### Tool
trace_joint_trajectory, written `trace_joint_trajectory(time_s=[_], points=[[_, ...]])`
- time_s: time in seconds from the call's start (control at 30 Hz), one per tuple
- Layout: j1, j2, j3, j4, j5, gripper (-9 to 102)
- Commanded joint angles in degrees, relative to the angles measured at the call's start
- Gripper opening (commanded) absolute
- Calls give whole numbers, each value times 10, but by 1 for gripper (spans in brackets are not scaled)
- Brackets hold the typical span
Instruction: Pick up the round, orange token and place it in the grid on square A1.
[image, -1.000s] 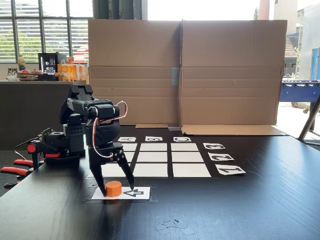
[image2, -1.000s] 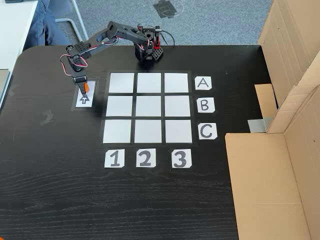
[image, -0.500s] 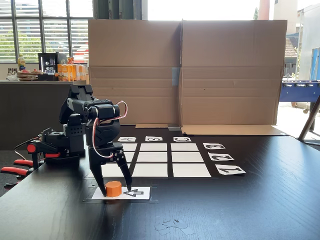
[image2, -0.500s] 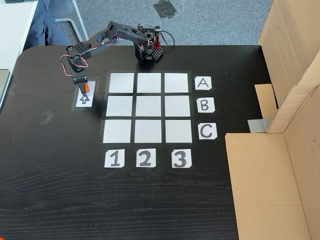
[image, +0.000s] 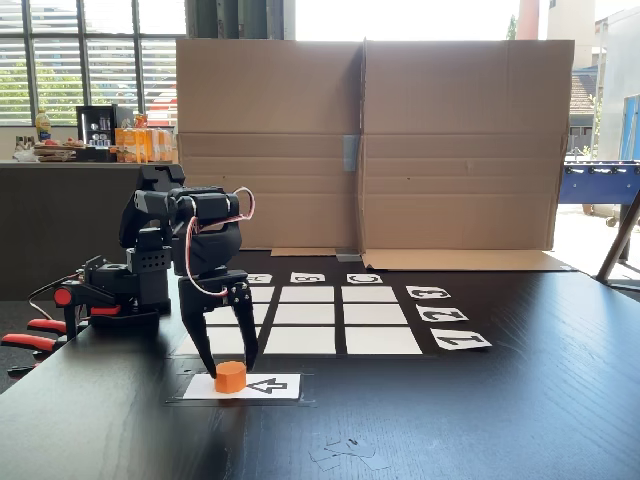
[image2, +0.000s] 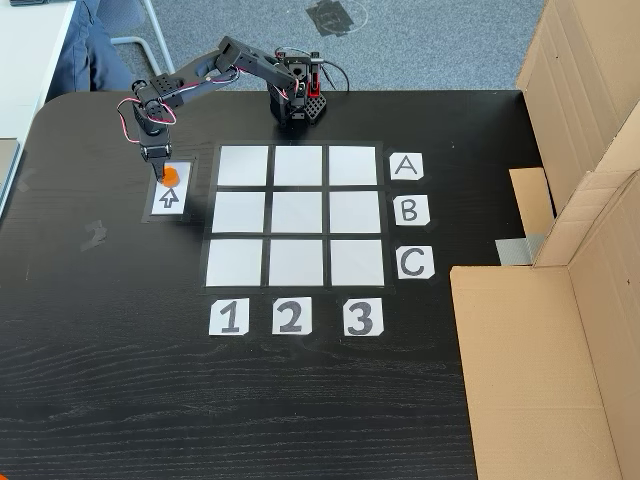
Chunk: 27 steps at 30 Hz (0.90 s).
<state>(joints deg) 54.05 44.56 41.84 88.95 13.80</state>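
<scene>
One second back the gripper (image: 230, 370) straddled the round, orange token (image: 231, 376) low on the arrow card (image: 262, 386); now it has risen a little and drawn back, its fingers narrowed just behind the token, which sits on the card at lower left of a fixed view. Whether the fingertips pinch it I cannot tell. In the downward fixed view the token (image2: 170, 176) lies upper left, near square A1 (image2: 243, 165) of the grid (image2: 297, 214). The grasp looks unsettled, so the pick is probably not yet secured.

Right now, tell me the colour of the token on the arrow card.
Bright orange; the token shows best in the low fixed view.
</scene>
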Motion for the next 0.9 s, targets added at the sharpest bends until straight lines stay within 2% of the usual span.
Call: trace_joint_trajectory(time_s=[0.0, 0.4, 0.87], points=[[-2, 40, 3, 4, 4, 16], [-4, 36, 11, 4, 4, 30], [-14, 30, 47, 4, 9, 31]])
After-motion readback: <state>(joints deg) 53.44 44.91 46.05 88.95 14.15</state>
